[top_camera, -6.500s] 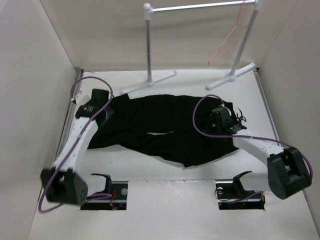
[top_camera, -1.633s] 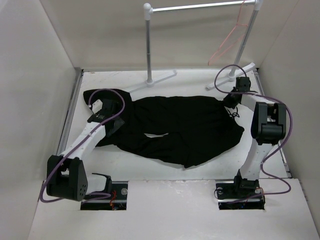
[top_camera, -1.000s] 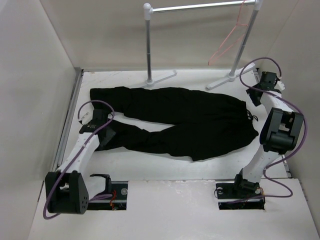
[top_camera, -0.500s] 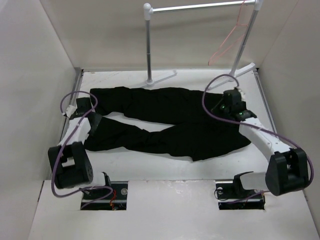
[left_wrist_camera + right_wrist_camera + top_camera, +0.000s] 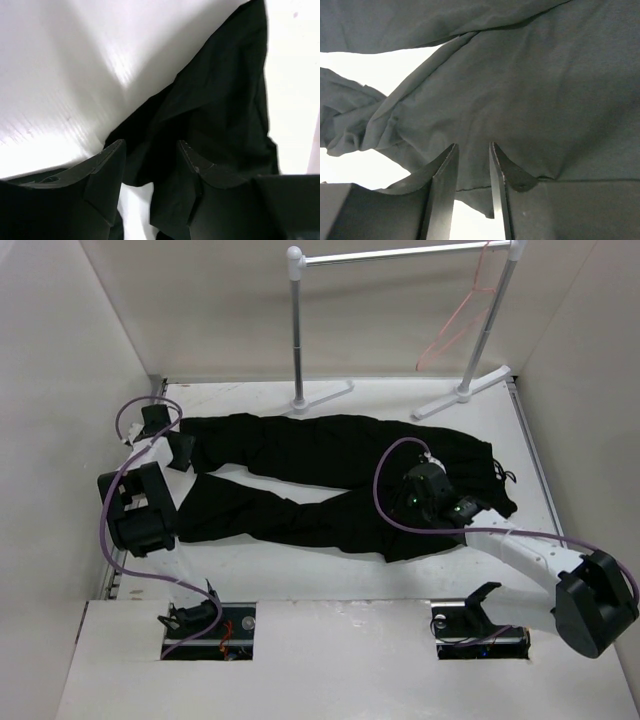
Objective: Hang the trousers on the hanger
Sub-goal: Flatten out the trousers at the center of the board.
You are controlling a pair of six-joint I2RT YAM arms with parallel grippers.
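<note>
Left gripper (image 5: 150, 146) and right gripper (image 5: 472, 146), both parted and empty, should each pinch the large soft black fabric trousers (image 5: 320, 445) deeply before lifting

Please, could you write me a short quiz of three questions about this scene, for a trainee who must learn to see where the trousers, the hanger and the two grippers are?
1. True or false: the thin pink wire hanger lies on the white table beside the large black fabric trousers.
2. Over which part of the trousers is the right gripper? A) the leg ends B) near where the two legs join C) no part
3. Fill in: in the top view, the leg ends lie near the ___ gripper.
Key: 1 false, it hangs on the silver rail of the white clothes rack; 2 B; 3 the left gripper.
</note>
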